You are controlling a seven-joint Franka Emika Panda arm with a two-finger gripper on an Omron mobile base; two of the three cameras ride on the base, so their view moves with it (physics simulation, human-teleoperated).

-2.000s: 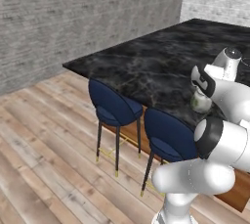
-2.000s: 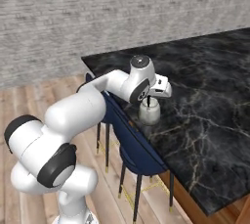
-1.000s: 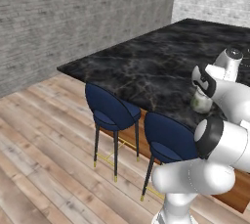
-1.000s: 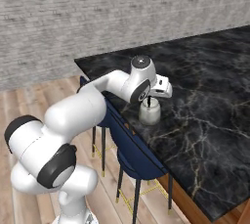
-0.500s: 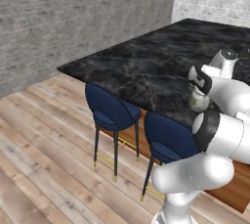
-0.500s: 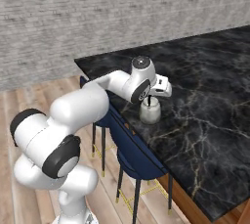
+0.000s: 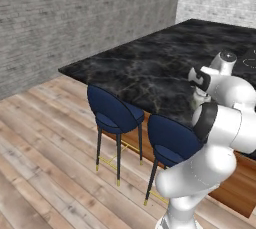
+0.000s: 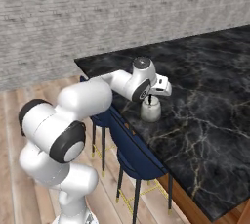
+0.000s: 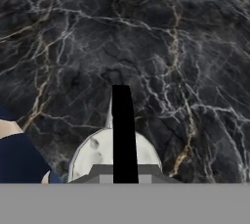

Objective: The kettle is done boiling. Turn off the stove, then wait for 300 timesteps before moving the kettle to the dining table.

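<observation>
Kettle (image 8: pixel 150 111) — over the dining table (image 8: pixel 210 96) near its stool-side edge, gripper (image 8: pixel 151 100) clamped on black handle (image 9: pixel 122 130). Lower straight until base seats flat, clear of the edge — then release.

The white arm bends up from its base and reaches forward over the near edge of the surface (image 8: pixel 205 120). Its wrist turns down, so the hand points straight at the surface. The pincer (image 8: pixel 149 100) is closed tight on the thin black handle of the kettle (image 8: pixel 150 111), right above the kettle's round top.
</observation>
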